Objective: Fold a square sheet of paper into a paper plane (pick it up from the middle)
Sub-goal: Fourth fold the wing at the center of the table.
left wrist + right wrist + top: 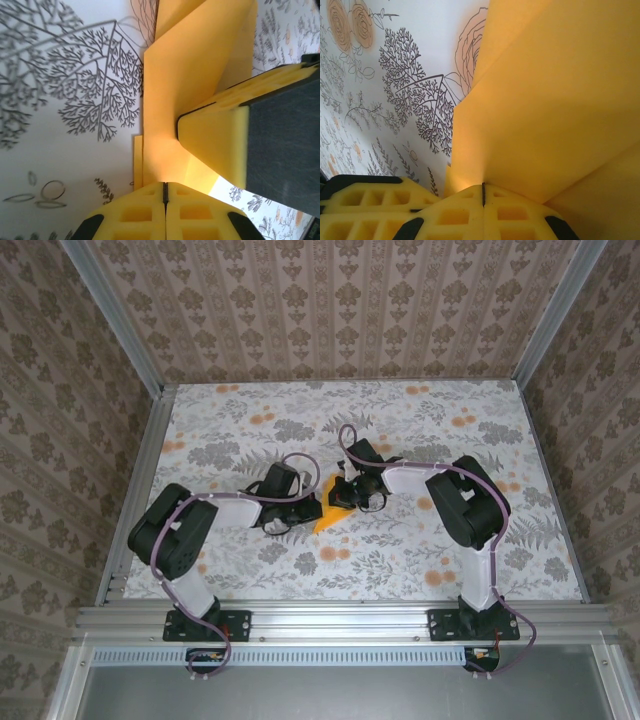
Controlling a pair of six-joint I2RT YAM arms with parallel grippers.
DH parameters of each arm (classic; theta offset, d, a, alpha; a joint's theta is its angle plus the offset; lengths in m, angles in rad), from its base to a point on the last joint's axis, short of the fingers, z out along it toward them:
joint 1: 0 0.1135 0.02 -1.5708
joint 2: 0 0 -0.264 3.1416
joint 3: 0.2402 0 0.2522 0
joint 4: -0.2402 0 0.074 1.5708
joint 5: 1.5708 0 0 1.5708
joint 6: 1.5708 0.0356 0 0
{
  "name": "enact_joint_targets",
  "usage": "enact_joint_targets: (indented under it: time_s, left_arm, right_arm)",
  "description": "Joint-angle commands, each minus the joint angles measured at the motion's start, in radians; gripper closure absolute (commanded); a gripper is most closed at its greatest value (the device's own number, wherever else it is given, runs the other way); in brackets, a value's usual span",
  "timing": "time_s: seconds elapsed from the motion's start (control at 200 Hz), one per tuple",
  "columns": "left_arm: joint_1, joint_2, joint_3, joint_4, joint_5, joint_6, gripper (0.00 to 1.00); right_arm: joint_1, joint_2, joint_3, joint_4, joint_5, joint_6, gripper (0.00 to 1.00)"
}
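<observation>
1. Paper first: the orange-yellow sheet (328, 515) is at the middle of the floral table (450, 550), partly folded, between your two arms.
2. Your left gripper (164, 189) has its yellow foam pads nearly together with a slight gap at the seam. It pinches the sheet's near edge, and layered panels spread away beyond it.
3. Your right gripper (483, 189) is fully closed, its pads clamped on the sheet.
4. You have the two grippers just beside each other. In the left wrist view, the right one's pad meets the paper from the right.
5. On the left, a narrow strip of a lower layer lies flat on the table.
</observation>
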Motion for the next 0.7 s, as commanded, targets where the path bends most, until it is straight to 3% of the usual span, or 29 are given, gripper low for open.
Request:
enact_joint_targets:
  time_s: [0.0,0.305,0.695]
  left_arm:
    - [0.012,-0.080,0.017,-0.034,-0.044,-0.011,0.92]
    - [0.006,-0.121,-0.029,0.013,-0.015,-0.045,0.92]
    - [-0.025,-0.067,-0.031,0.003,0.001,-0.043,0.92]
  right_arm:
    - [0.005,0.025,-0.035,-0.028,0.057,-0.004,0.98]
    - [0.024,0.005,-0.064,0.030,0.028,0.072,0.98]
    - [0.046,0.004,-0.069,0.052,0.038,0.119,0.98]
